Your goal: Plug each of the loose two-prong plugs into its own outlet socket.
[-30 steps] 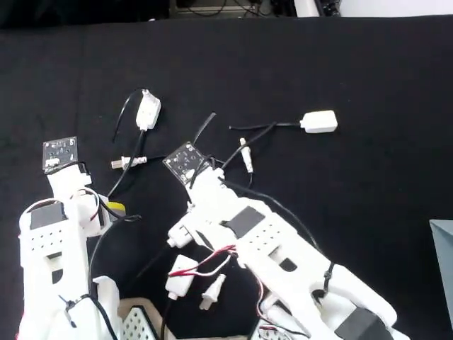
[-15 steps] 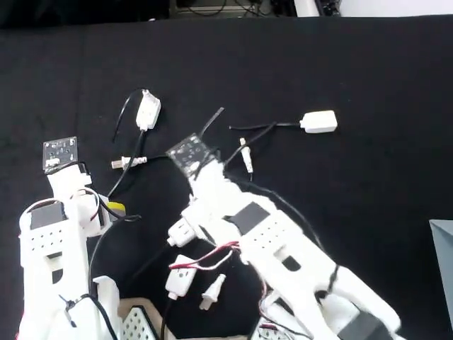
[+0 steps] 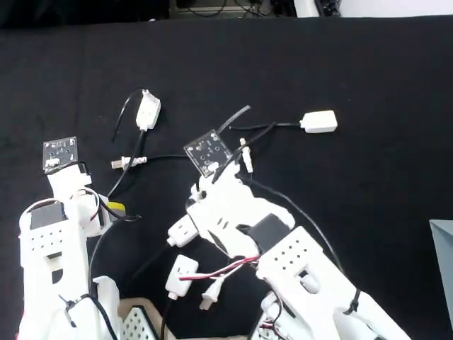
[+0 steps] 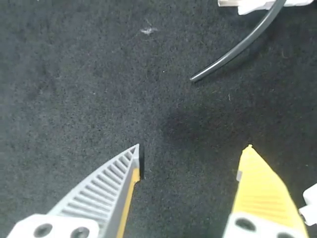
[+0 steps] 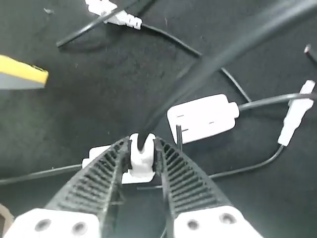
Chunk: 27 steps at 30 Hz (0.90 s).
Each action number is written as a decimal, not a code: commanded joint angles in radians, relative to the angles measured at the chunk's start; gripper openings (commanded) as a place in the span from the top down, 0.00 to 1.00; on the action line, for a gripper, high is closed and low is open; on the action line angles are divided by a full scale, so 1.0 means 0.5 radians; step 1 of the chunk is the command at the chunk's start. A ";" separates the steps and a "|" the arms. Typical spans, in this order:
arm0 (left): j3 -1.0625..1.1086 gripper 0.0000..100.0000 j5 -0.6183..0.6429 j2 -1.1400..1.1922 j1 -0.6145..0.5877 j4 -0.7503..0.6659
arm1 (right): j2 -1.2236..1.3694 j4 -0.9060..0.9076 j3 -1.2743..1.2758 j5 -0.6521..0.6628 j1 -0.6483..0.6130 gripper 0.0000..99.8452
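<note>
Jaws of the right arm (image 3: 297,262) clamped tight across a white plug (image 5: 142,159), held by its body, likely so the prongs stay free to push in; its black cord (image 5: 208,72) trails off past the tips. Just beyond that plug lies a white socket (image 5: 202,116), slots showing, probably the target. Farther from the plug, another loose plug (image 5: 119,19) on the desk (image 5: 99,89). Left arm (image 3: 49,241) well apart from the plug, jaws spread wide, nothing in them, likely on standby.
</note>
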 commanded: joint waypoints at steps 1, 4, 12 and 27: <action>-0.005 0.69 -0.021 -0.028 -0.014 -0.031 | -0.026 -0.046 -0.014 -0.064 0.037 0.99; -0.005 0.69 -0.021 -0.028 -0.014 -0.031 | -0.017 -0.141 -0.011 -0.058 0.040 0.99; -0.005 0.69 -0.025 -0.015 -0.005 -0.031 | -0.014 -0.221 -0.017 0.178 0.334 0.99; -0.370 0.69 -0.543 0.144 0.760 0.092 | -0.029 -0.126 -0.044 0.175 0.979 0.99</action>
